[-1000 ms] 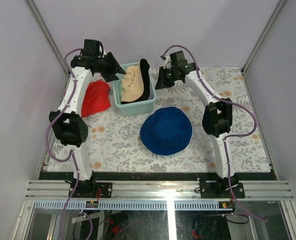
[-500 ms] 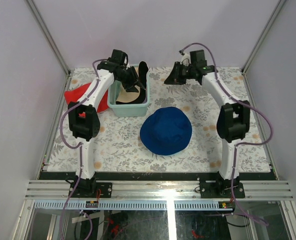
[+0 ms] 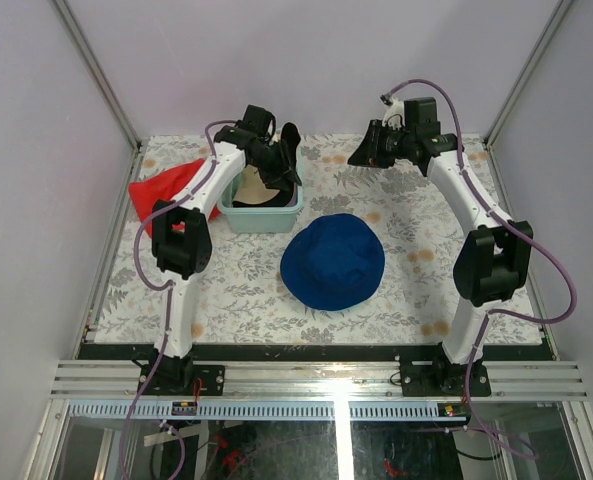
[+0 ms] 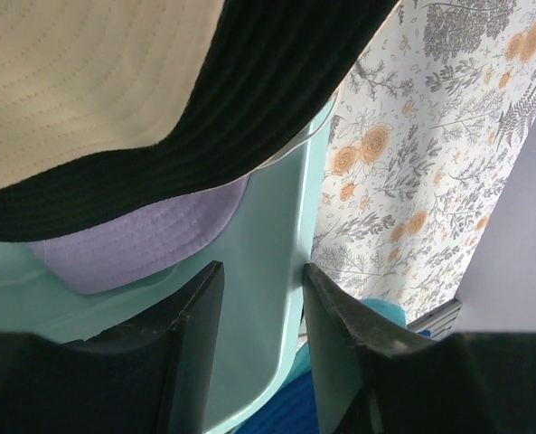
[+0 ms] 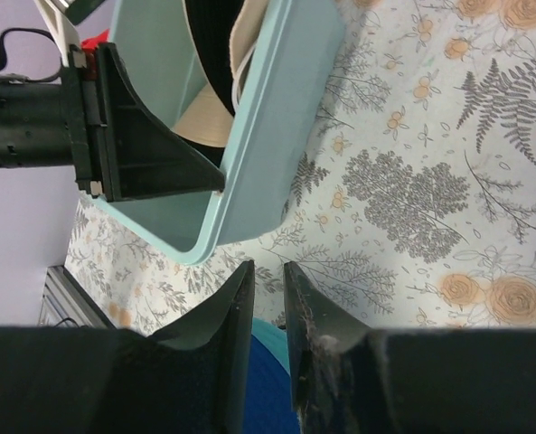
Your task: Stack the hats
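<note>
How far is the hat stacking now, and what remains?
Done: at most one pair. The blue hat lies on the table, with a teal edge showing beside it in the right wrist view, perhaps a hat underneath. In hand: nothing; the left gripper is open at the bin, the right gripper open over the table. Left: the tan hat and the lavender hat lie in the bin, not yet stacked.

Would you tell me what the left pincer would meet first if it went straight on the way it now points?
Most likely the inner wall of the pale-teal bin, which fills the gap ahead of the left pincer; the lavender hat lies just beside that line. Depth is unclear.
</note>
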